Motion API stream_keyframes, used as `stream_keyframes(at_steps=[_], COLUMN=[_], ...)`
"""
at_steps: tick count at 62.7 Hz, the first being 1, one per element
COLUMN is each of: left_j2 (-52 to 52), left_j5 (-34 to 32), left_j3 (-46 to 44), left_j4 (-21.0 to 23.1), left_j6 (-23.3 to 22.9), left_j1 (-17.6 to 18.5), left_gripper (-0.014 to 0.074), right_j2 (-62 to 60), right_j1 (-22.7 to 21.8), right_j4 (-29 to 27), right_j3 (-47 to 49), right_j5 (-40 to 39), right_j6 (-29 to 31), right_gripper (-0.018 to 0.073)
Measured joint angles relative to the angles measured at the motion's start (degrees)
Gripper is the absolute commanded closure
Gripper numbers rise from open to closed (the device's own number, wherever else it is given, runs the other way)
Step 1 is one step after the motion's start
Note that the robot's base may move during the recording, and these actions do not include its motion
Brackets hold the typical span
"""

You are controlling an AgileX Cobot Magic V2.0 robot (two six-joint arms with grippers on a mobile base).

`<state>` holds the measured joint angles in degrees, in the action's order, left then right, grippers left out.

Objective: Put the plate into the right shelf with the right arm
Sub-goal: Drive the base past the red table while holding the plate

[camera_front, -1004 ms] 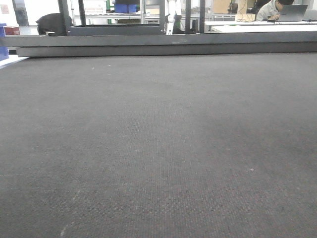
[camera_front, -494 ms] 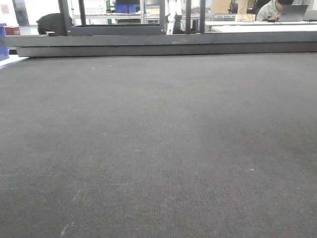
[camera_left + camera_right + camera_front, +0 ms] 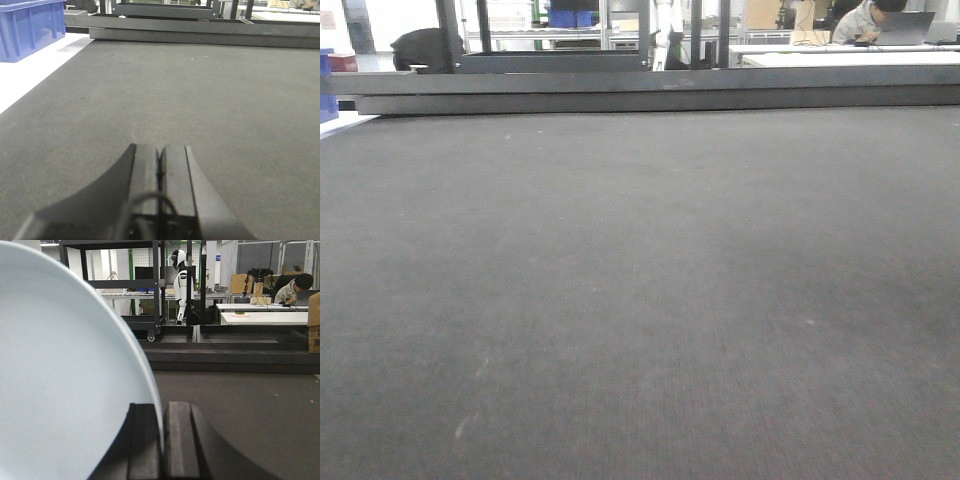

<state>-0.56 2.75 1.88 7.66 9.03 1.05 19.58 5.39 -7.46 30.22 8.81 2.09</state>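
Note:
In the right wrist view my right gripper is shut on the rim of a pale blue-white plate. The plate stands on edge and fills the left half of that view. A black shelf frame on wheels stands far ahead beyond low dark rails. In the left wrist view my left gripper is shut and empty, low over the dark grey mat. Neither gripper nor the plate shows in the front view.
Low dark rails border the far edge of the mat. A blue crate sits on a white surface to the left. A white humanoid robot, desks and a seated person are in the background.
The front view has shifted slightly: the background sits a little further left and specks on the mat have moved. No gripper enters that view.

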Motion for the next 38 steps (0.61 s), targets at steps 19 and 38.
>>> stream_keyframes(at_steps=[19,38], left_j2=[0.0,0.0], left_j5=[0.0,0.0], left_j3=[0.0,0.0], left_j4=[0.0,0.0], left_j6=[0.0,0.0], left_j1=[0.0,0.0], left_gripper=[0.0724,0.0724], right_j2=[0.0,0.0], right_j1=[0.0,0.0], right_j4=[0.0,0.0], right_j3=[0.0,0.0], right_j5=[0.0,0.0], right_j6=[0.0,0.0], right_gripper=[0.0505,0.0505])
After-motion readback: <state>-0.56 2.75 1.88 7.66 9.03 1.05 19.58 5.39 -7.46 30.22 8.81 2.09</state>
